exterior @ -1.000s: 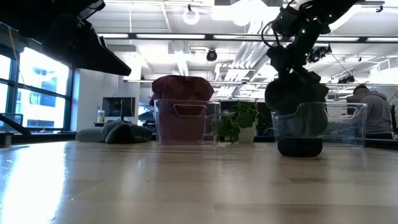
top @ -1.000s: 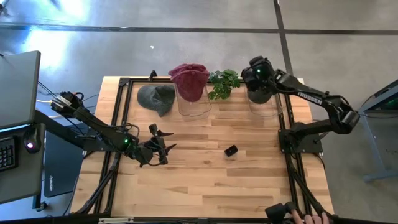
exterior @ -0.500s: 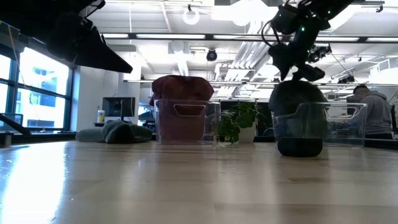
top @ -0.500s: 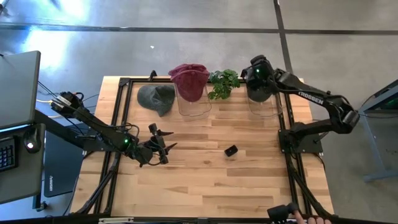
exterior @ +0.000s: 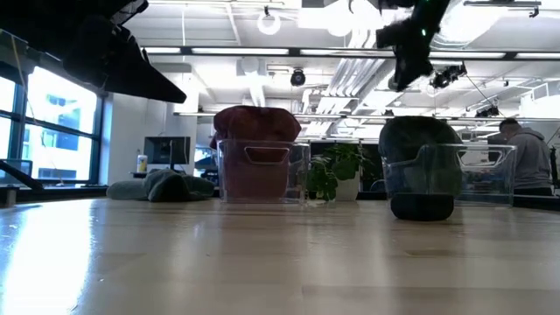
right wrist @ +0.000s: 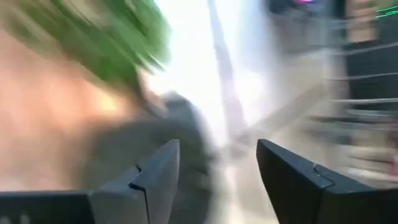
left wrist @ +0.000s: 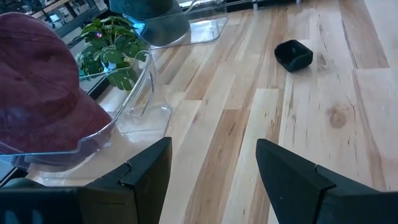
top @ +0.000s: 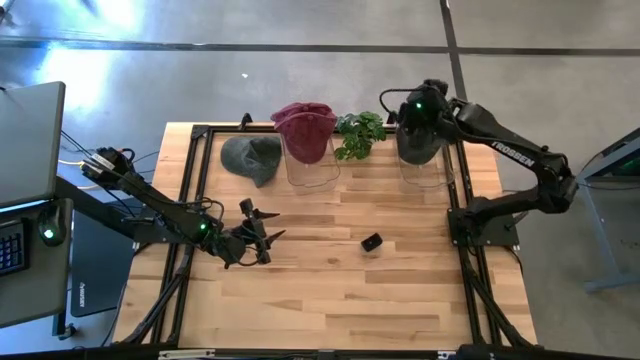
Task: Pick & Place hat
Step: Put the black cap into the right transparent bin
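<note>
A dark hat (exterior: 420, 153) sits in a clear bin (exterior: 486, 175) at the table's far right; it also shows in the high view (top: 420, 145). My right gripper (exterior: 407, 61) is open and empty, well above that hat; the right wrist view (right wrist: 217, 180) is blurred. A maroon hat (top: 305, 125) sits in a second clear bin (top: 312, 172). A grey hat (top: 252, 157) lies flat on the table at the far left. My left gripper (top: 255, 235) is open and empty, low over the table's left middle; it shows in its wrist view (left wrist: 214, 180).
A green plant (top: 360, 135) stands between the two bins. A small black object (top: 371, 242) lies on the wood near the table's middle and shows in the left wrist view (left wrist: 293, 55). A person (exterior: 525, 153) sits in the room beyond.
My right gripper has opened and let go of the dark hat, then risen well above it. The hat has sunk a little and now rests in the clear bin.
</note>
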`<state>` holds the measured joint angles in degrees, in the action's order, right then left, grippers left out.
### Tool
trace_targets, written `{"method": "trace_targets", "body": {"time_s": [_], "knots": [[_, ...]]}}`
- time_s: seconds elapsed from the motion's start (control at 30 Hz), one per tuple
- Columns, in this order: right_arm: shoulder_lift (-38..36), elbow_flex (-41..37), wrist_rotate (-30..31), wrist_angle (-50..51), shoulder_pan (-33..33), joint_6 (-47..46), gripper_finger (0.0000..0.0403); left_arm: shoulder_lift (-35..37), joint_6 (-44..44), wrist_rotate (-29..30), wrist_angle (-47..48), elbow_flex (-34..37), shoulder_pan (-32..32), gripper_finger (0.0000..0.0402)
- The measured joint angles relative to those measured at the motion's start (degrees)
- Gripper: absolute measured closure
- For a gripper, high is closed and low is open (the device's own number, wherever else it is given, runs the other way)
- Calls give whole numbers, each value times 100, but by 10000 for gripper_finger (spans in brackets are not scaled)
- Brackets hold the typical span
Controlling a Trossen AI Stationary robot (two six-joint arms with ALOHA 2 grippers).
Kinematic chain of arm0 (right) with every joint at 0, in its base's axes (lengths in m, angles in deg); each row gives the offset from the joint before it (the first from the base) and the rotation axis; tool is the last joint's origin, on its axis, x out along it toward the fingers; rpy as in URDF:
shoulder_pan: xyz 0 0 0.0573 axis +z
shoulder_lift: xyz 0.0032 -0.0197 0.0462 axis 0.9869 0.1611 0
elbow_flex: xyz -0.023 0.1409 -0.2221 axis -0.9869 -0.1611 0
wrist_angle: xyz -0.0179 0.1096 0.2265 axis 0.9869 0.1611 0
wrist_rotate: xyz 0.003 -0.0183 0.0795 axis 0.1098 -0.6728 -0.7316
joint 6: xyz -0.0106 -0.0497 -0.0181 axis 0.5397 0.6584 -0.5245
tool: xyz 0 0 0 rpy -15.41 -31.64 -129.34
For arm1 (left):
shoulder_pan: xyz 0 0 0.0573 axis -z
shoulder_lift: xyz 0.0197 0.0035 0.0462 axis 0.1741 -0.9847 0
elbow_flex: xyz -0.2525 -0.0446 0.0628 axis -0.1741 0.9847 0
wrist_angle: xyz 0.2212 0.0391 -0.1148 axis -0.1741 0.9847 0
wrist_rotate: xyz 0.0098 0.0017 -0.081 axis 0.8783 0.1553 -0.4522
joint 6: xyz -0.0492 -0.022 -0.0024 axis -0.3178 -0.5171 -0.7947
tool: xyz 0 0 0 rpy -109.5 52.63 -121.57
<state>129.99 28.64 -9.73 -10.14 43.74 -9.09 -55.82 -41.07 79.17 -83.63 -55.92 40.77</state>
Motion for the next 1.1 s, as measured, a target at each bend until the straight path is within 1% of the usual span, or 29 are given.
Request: {"method": "trace_targets", "body": {"time_s": [0.1,0.13,0.17,0.2,0.27,0.37,0.47,0.53,0.6,0.67,0.77,0.83,0.9,1.0,1.03,1.1], "knots": [[110,454,-1770,579,58,-1801,209,27,-18,-29,49,-15,0,174],[151,552,-2262,656,60,-2194,215,77,-65,-41,183,-68,0,174],[183,612,-2631,636,106,-2497,220,154,-154,-45,377,-167,0,174],[200,637,-2840,514,192,-2789,225,246,-277,-43,683,-314,-2,174],[219,566,-2963,150,475,-3214,233,440,-751,1,1661,-682,-4,174],[221,119,-2723,-596,1127,-3407,244,649,-2004,3,3792,-1402,-131,174],[228,-538,-2268,-1496,1888,-3492,252,789,-3315,-276,5858,-2116,-464,174],[225,-1045,-2064,-2208,2412,-3647,255,800,-3864,-543,6824,-2447,-813,174],[228,-1568,-1968,-2967,2926,-3760,256,793,-4087,-947,7398,-2653,-1271,174],[228,-2139,-1877,-3848,3462,-3910,256,797,-4046,-1467,7611,-2723,-1789,174],[228,-2966,-1703,-5313,4253,-4228,256,787,-3724,-2285,7615,-2723,-2695,174],[228,-3496,-1487,-6271,4754,-4488,257,753,-3447,-2685,7547,-2723,-3322,174],[228,-3968,-1136,-7080,5225,-4791,257,627,-3070,-2722,7223,-2723,-3896,174],[292,-4527,-420,-7932,5900,-5231,258,491,-2768,-2484,6882,-2722,-4575,174],[336,-4672,-135,-8101,6116,-5342,257,432,-2661,-2537,6750,-2722,-4815,174],[499,-4868,453,-8390,6500,-5497,257,292,-2353,-2861,6550,-2721,-5326,174]]}}
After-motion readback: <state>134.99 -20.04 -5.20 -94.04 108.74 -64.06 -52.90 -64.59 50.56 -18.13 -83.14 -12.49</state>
